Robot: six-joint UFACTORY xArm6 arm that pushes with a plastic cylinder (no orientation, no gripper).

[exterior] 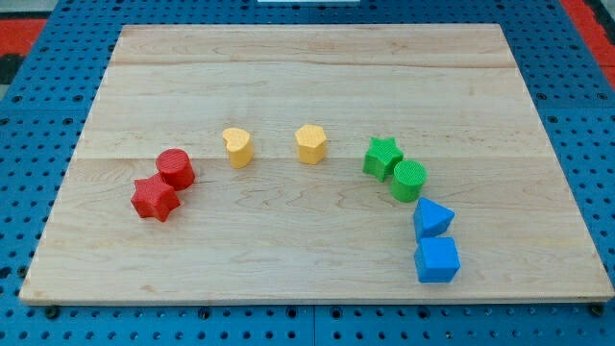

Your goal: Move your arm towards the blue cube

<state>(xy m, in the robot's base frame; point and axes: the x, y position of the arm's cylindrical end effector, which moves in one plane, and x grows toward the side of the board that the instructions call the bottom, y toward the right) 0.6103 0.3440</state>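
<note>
The blue cube (438, 259) sits near the view's bottom right of the wooden board (307, 77). A blue triangular block (432, 218) touches it just above. My tip and rod do not show anywhere in the camera view, so where the tip stands relative to the blocks cannot be told.
A green cylinder (409, 180) and a green star (382, 156) lie above the blue blocks. A yellow heart (237, 146) and a yellow hexagon (310, 143) sit mid-board. A red cylinder (176, 167) and a red star (155, 198) sit at the left. Blue pegboard surrounds the board.
</note>
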